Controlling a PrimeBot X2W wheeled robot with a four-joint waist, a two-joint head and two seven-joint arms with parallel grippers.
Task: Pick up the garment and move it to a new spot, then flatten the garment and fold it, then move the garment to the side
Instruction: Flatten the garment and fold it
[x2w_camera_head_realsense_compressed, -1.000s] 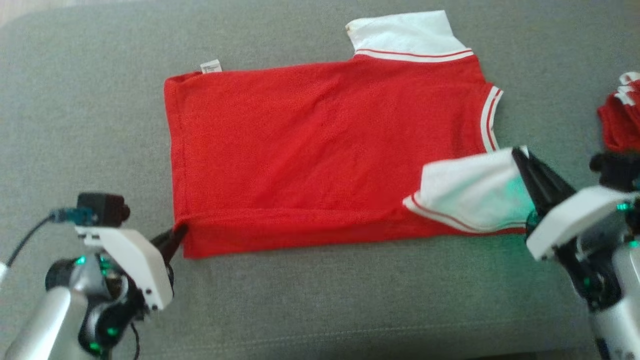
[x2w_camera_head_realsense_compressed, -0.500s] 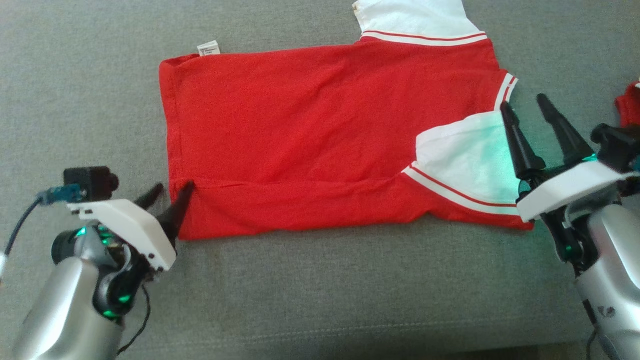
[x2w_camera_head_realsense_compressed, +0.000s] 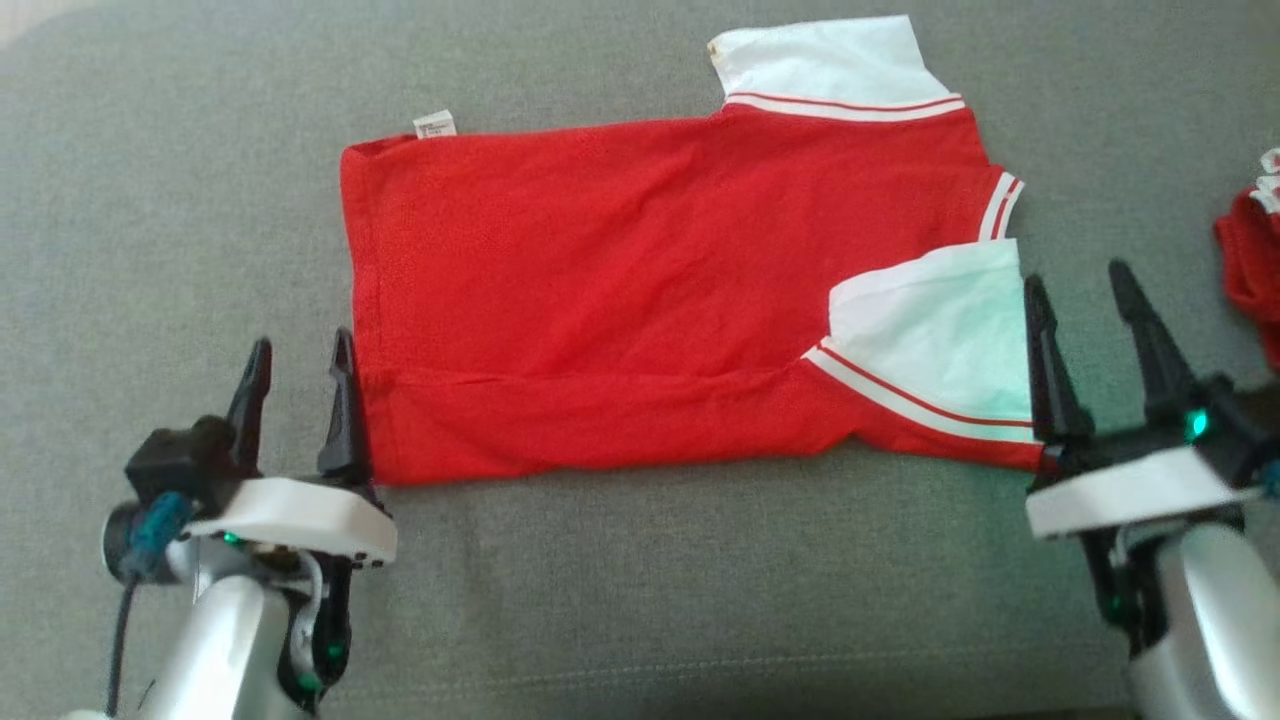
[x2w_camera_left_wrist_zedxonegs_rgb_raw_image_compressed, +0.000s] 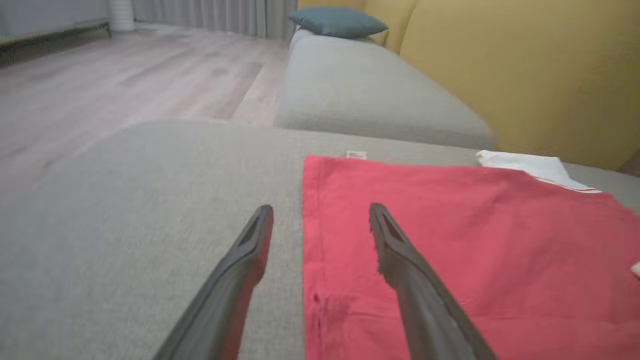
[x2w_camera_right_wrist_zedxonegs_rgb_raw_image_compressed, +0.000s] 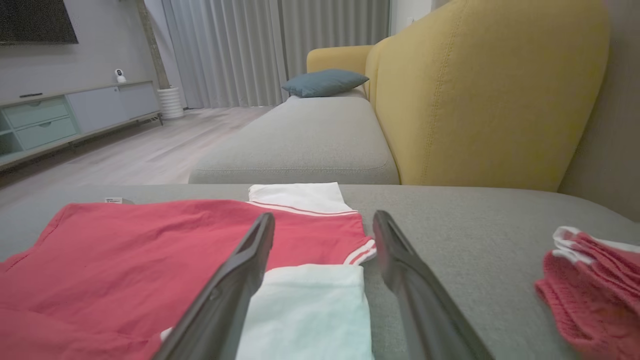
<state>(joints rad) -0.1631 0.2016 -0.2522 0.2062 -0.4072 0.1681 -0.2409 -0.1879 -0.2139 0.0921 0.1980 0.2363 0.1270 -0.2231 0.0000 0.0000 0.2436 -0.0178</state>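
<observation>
On the grey cushion (x2w_camera_head_realsense_compressed: 640, 600) the red garment (x2w_camera_head_realsense_compressed: 620, 260) lies flat, near edge turned over. Left gripper (x2w_camera_head_realsense_compressed: 302, 342) and right gripper (x2w_camera_head_realsense_compressed: 1076, 278) stand spread wide, empty — one beside the hem (x2w_camera_head_realsense_compressed: 356, 300), one beside the white sleeve (x2w_camera_head_realsense_compressed: 940, 320). For the next fold, pinch both ends level and carry them across together.

Both arms sit low in the head view. The left gripper (x2w_camera_head_realsense_compressed: 302, 340) is at eight o'clock, jaws spread wide, dark fingers aimed at twelve, gripping nothing. The right gripper (x2w_camera_head_realsense_compressed: 1075, 273) is at four o'clock, spread just as wide and empty, fingers leaning towards eleven. The left forearm (x2w_camera_head_realsense_compressed: 215, 650) and right forearm (x2w_camera_head_realsense_compressed: 1200, 620) rise from the bottom corners.
</observation>
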